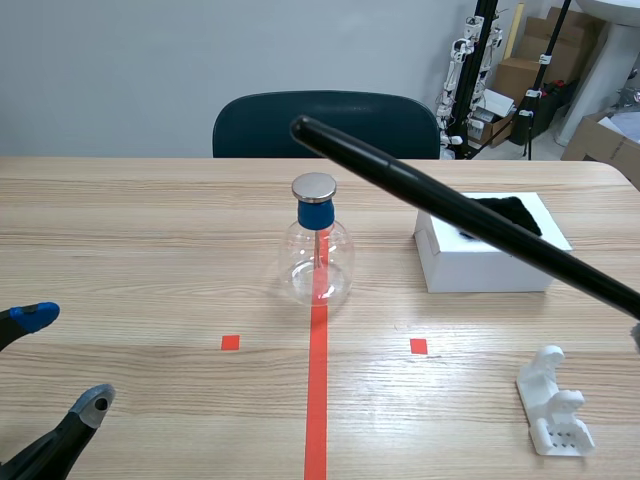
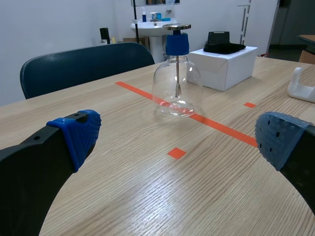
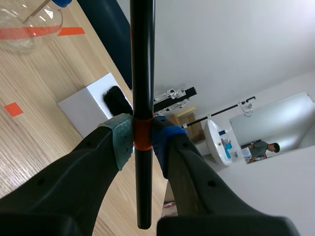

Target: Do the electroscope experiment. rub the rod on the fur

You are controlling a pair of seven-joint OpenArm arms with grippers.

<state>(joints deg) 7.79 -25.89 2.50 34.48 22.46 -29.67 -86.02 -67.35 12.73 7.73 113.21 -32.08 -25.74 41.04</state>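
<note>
Robot lab or test room, not a home. Wooden table (image 1: 150, 230) with orange tape marks (image 1: 317, 400), glass flask (image 1: 317, 262) near its middle. Dark chair (image 1: 325, 122) at the far edge, bare white wall (image 1: 120, 70) behind. Past the far right corner: cardboard boxes (image 1: 520, 75), black stands (image 1: 545, 70), white robot parts (image 1: 462, 55). Washbasin (image 2: 150, 25) by the wall.
</note>
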